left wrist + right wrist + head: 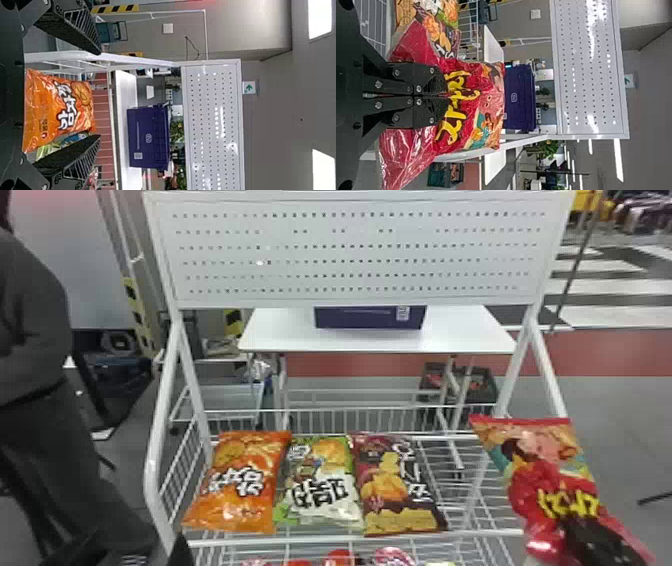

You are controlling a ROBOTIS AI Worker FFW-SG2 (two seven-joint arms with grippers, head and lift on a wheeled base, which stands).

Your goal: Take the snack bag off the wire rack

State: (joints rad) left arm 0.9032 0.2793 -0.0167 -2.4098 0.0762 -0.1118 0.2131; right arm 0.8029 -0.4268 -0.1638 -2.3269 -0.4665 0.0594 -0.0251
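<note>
A red snack bag (542, 442) with bold yellow lettering and food pictures in orange, pink and teal hung in the clasp of the right pincer (575, 527), at the right-hand end of the white wire rack (151, 470). Gripped at its middle, the shiny, creased bag leaned, one end up and toward the left, the other down and toward the right, its printed face turned to the robot. The rack stood upright, its open wire shelf slung between tubular side frames below a perforated white panel, with a second wire level beneath.
</note>
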